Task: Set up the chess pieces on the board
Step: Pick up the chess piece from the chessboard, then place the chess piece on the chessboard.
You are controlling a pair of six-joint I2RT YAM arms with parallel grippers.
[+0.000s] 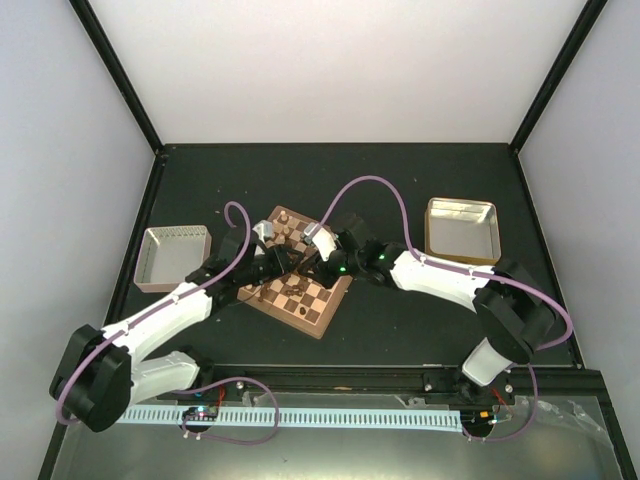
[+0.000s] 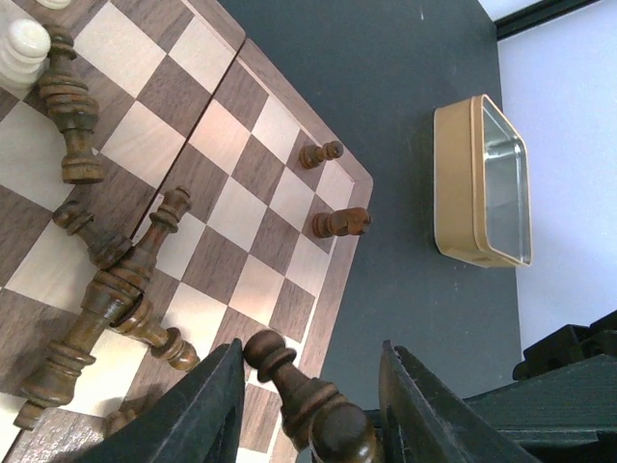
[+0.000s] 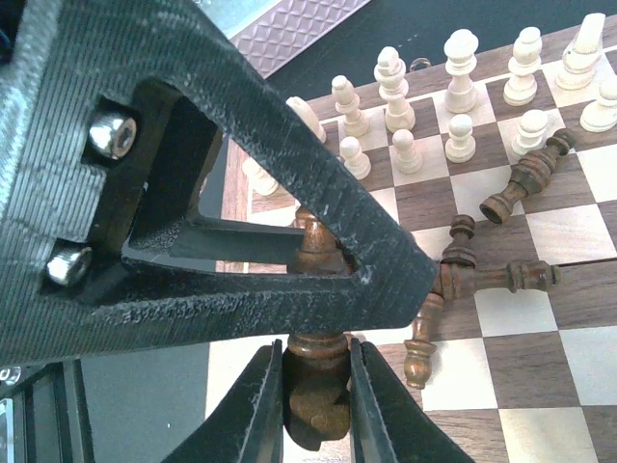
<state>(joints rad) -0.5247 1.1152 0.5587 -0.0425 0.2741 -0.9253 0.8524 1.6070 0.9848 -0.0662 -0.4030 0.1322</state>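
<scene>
Top external: black table (image 1: 400, 330) carries everything. Both arms reach in and meet over the board (image 1: 312, 310). Board sits skewed mid-table between the left tray (image 1: 150, 255) and the right tray (image 1: 461, 232), only the right one metal, both well apart from it.

Left wrist: left gripper (image 2: 310, 352) straddles a dark piece (image 2: 299, 391), one finger (image 2: 207, 415) on each side. The piece's head looks to be against one finger and there is a gap at the other, so I can't tell whether it's gripped.

Right wrist: right gripper (image 3: 316, 349) is clamped on the base of a brown piece (image 3: 316, 395), fingers tight on both sides. The other gripper's ribbed black frame crosses in front of the piece's upper half.

Cream pieces (image 3: 461, 68) stand in rows along one board edge. A heap of dark pieces (image 3: 463, 275) lies tangled on the squares next to them. Two lone dark pieces (image 2: 321, 152) sit near the board edge facing the right tray.
</scene>
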